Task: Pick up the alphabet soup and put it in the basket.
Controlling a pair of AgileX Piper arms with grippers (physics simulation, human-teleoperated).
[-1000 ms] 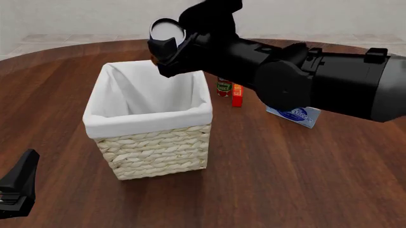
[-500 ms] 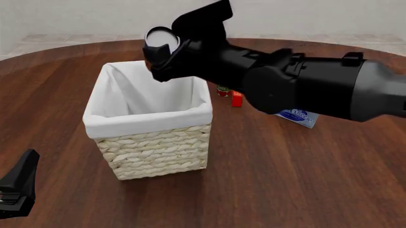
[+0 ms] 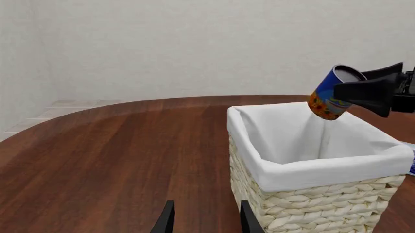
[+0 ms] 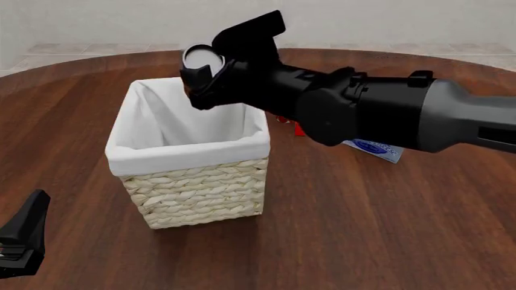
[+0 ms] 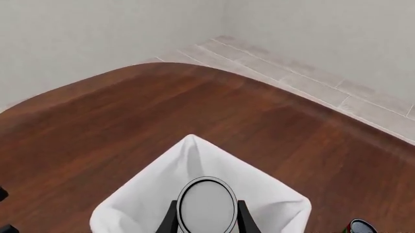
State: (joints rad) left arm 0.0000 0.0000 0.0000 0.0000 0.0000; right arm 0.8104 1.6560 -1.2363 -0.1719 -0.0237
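The alphabet soup [image 4: 202,58], a can with a silver top and a blue and orange label, is held tilted in my right gripper [image 4: 199,71], which is shut on it. The can hangs above the far side of the basket [image 4: 185,155], a cream wicker basket with a white cloth lining. The left wrist view shows the can [image 3: 329,94] above the basket's far rim [image 3: 311,172]. The right wrist view shows the can top [image 5: 206,204] over the lining [image 5: 146,201]. My left gripper [image 4: 20,235] is open and empty, low at the near left, short of the basket [image 3: 206,221].
A red box [image 4: 300,128] shows partly behind my right arm, right of the basket. A blue and white packet [image 4: 375,148] lies further right. A dark-topped can [image 5: 360,227] shows at the edge of the right wrist view.
My right arm has moved the can a little to the left and further over the basket's far side. The left arm has not moved.
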